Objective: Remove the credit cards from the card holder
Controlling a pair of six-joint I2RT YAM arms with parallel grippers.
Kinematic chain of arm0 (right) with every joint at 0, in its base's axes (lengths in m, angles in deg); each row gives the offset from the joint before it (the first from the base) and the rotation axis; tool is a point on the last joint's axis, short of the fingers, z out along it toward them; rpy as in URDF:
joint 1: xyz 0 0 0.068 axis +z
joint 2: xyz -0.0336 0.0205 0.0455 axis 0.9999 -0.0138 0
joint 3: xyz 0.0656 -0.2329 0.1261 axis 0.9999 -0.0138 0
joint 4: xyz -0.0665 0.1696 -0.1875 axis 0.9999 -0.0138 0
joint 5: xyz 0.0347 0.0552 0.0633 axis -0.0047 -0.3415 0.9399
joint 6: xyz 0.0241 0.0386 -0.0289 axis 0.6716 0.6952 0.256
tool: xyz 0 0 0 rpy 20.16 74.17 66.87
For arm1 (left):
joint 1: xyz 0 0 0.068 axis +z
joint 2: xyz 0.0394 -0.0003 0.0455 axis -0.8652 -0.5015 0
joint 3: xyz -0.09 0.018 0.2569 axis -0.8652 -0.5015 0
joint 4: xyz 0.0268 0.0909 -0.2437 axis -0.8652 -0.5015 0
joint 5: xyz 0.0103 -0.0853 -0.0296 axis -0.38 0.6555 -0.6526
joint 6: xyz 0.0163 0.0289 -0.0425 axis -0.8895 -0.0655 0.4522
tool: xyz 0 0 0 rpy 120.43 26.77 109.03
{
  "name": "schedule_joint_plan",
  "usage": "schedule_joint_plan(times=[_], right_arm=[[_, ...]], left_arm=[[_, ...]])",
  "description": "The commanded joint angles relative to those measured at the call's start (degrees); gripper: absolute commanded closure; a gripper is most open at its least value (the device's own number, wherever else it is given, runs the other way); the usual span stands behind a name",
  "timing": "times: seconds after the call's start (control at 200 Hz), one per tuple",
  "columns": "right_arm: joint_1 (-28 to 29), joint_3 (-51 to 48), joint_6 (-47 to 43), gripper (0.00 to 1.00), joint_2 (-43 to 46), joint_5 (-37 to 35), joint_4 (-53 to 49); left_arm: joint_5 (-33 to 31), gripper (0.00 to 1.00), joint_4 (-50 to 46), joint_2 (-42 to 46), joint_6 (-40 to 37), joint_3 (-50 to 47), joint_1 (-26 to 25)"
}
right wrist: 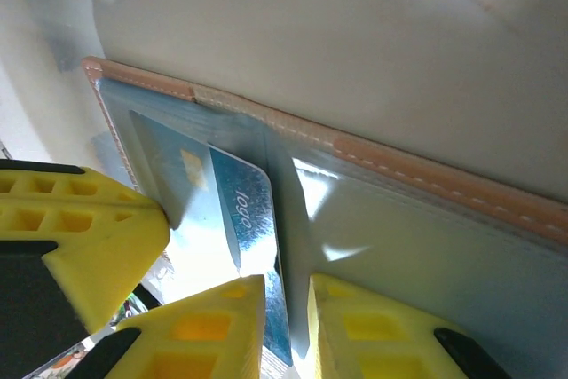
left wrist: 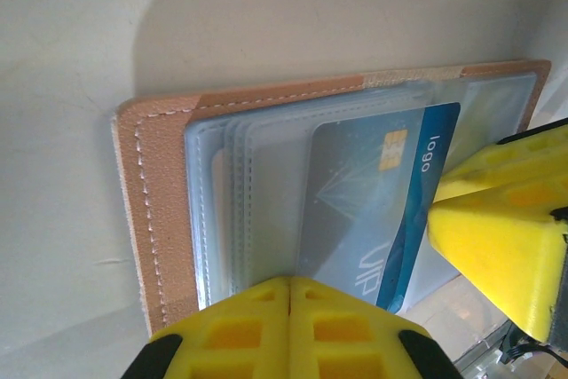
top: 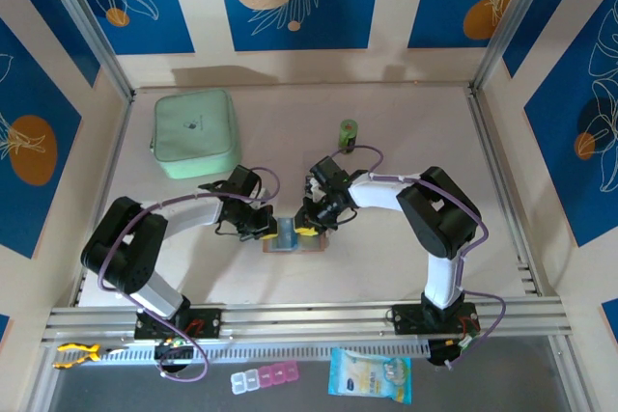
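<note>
Nearest, a snack packet (top: 370,374) and pillbox (top: 264,377) lay below my bases. Mid-tabletop, my left gripper (left wrist: 290,308) pressed shut on the open card holder (left wrist: 160,201); my right gripper (right wrist: 286,326), jaws narrowly parted, straddled a credit card's (right wrist: 244,219) edge. Beyond sat a mint-green case (top: 196,132).

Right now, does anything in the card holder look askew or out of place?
Yes. One blue card sits partly out of its clear pocket in the open card holder, one end sticking out past the sleeve edge. The right tool has its fingers on either side of that card's edge. Nothing looks torn or spilled.
</note>
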Motion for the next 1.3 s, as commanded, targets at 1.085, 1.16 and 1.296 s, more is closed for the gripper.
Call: schedule_joint_plan(times=[1.085,1.16,1.296], right_arm=[[-2.3,-7.3,3.4,1.00,4.7,5.6,9.8],[-2.9,-7.8,2.7,1.00,5.7,4.9,8.6],[-4.2,-7.7,0.0,1.00,7.4,4.5,4.8]], left_arm=[[-1.7,0.96,-1.3,-0.7,-0.5,-2.0,-0.4],[-1.8,0.96,-1.4,-0.7,-0.5,-1.9,-0.3],[-2.0,0.96,-1.6,-0.6,-0.5,-1.9,-0.4]])
